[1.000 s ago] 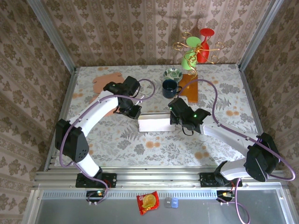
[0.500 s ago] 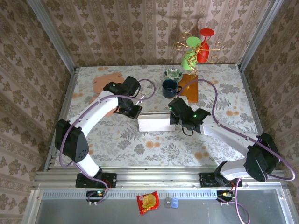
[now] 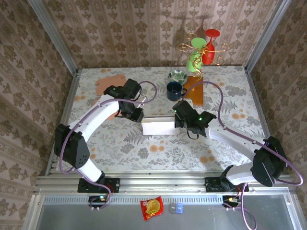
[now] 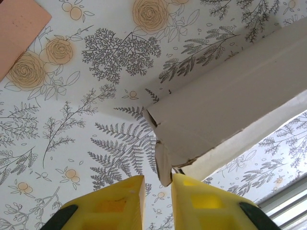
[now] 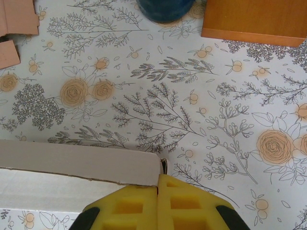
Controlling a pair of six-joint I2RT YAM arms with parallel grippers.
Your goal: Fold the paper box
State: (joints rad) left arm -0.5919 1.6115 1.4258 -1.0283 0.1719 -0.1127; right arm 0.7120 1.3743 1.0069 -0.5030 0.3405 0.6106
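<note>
Mid-tabletop (image 3: 120,143) sits the paper box (image 3: 158,127), lying left to right, the left hand (image 4: 157,187) at its left end and the right hand (image 5: 158,182) at its right end. Behind the box is the mug (image 3: 173,90), the bowl (image 3: 177,76) behind that, and the board (image 3: 194,89) just right of both. A flat card sheet (image 3: 108,85) lies far left, and the glass stand (image 3: 201,50) is at the back edge. Down front, past the rail, lies a snack packet (image 3: 151,207).

The surface (image 3: 144,149) lies open in front of the paper box (image 3: 158,127). Behind it, a blue mug (image 3: 173,90), bowl (image 3: 177,75) and wooden board (image 3: 194,90) crowd the far side.
</note>
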